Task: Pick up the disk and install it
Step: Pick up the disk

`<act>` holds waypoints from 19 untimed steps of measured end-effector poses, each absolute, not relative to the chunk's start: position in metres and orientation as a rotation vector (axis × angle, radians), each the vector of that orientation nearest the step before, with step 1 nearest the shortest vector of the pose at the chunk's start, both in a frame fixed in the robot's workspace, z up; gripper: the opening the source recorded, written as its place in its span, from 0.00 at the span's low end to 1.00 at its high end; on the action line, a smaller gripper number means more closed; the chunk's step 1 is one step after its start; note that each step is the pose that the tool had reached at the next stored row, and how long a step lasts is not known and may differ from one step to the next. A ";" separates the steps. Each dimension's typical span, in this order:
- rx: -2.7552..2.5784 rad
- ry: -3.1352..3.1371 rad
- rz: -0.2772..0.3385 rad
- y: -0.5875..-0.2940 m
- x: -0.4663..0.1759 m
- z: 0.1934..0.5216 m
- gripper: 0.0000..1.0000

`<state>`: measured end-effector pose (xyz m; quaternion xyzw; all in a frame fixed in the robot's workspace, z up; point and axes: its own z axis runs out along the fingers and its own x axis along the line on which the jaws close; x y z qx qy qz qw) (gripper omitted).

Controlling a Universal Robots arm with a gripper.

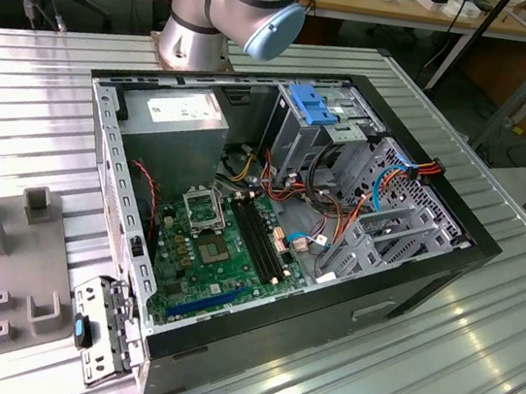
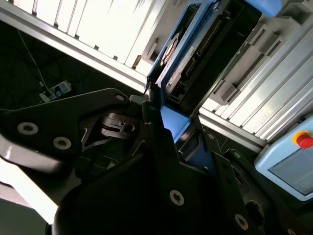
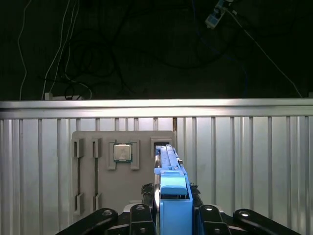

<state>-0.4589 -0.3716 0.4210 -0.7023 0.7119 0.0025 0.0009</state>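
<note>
In the first wrist view the disk [image 3: 168, 188] shows edge-on, a thin slab in a blue plastic carrier, with my gripper [image 3: 171, 218] shut on it and dark fingers [image 3: 208, 215] pressing on both sides. In the second wrist view the disk [image 2: 188, 54] shows its circuit side and blue frame, reaching out past the gripper [image 2: 164, 122]. Its far end points toward a slot in a grey fixture plate [image 3: 98, 181]; whether it touches the slot I cannot tell. The open computer case [image 1: 122, 226] lies on the ribbed metal table in the exterior view.
The arm's base [image 1: 210, 13] stands behind the case. Inside are a power-supply box [image 1: 172, 111], a motherboard [image 1: 212, 249], cables and a drive cage with a blue bracket [image 1: 314, 101]. A grey fixture [image 1: 1, 248] lies at the exterior view's left. A processor chip [image 3: 122, 152] sits on the fixture plate.
</note>
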 end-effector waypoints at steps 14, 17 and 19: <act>-2.205 2.235 0.008 -0.372 -0.459 0.434 0.37; -2.205 2.235 0.008 -0.372 -0.459 0.439 0.37; -2.205 2.235 0.008 -0.372 -0.459 0.442 0.37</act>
